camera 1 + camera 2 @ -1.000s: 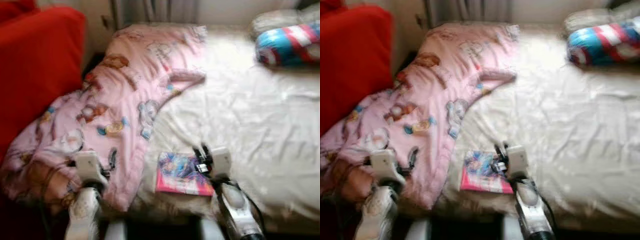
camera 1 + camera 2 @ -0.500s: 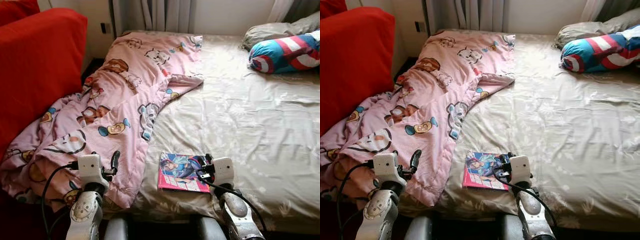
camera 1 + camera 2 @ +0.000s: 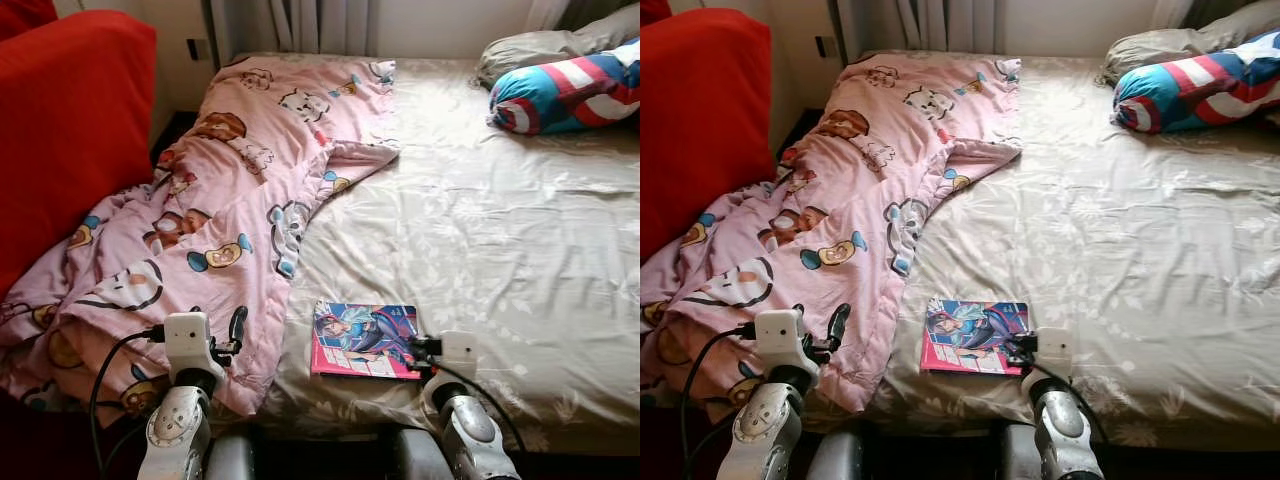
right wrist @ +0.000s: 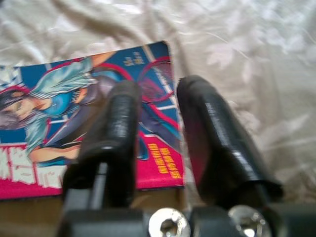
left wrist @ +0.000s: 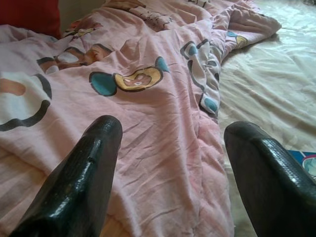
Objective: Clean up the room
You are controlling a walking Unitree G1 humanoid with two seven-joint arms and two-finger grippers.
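A comic book [image 3: 362, 338] with a pink and blue cover lies flat on the beige sheet near the bed's front edge. My right gripper [image 3: 418, 347] hovers at the book's near right corner; in the right wrist view its fingers [image 4: 118, 123] stand open with a narrow gap, nothing between them, the book [image 4: 59, 108] beneath. A crumpled pink cartoon blanket [image 3: 230, 200] covers the bed's left side and spills over the edge. My left gripper [image 5: 173, 127] is held wide open just above the blanket [image 5: 148, 94], holding nothing.
A red sofa [image 3: 70, 120] stands close on the left of the bed. A striped blue, red and white pillow [image 3: 565, 85] and a grey pillow [image 3: 530, 45] lie at the far right. Curtains [image 3: 300, 15] hang behind the bed [image 3: 500, 230].
The view has steadied from blur and shifted a little. My right gripper has drawn back from the book's right edge to its near corner. The left gripper stays open over the blanket.
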